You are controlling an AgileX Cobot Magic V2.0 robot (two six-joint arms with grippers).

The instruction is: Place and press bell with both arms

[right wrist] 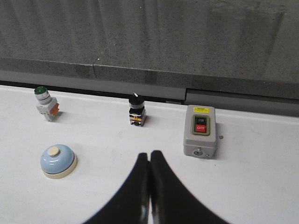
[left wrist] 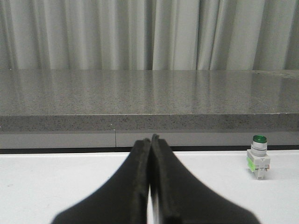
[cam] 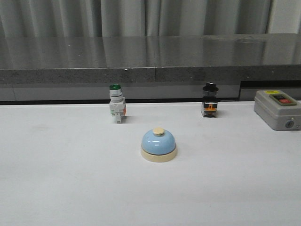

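Observation:
The light-blue bell (cam: pixel 159 145) with cream base and cream button stands upright on the white table, in the middle of the front view. It also shows in the right wrist view (right wrist: pixel 58 160). It is out of the left wrist view. Neither arm shows in the front view. My left gripper (left wrist: pixel 151 139) is shut and empty, well above the table. My right gripper (right wrist: pixel 150 155) is shut and empty, above the table, well apart from the bell.
A green-capped white push-button switch (cam: pixel 116 108) stands behind the bell to the left, and shows in the left wrist view (left wrist: pixel 259 157). A black-knobbed switch (cam: pixel 209 100) stands back right. A grey box with red button (cam: pixel 278 109) sits far right. A grey stone ledge (cam: pixel 150 59) runs behind the table.

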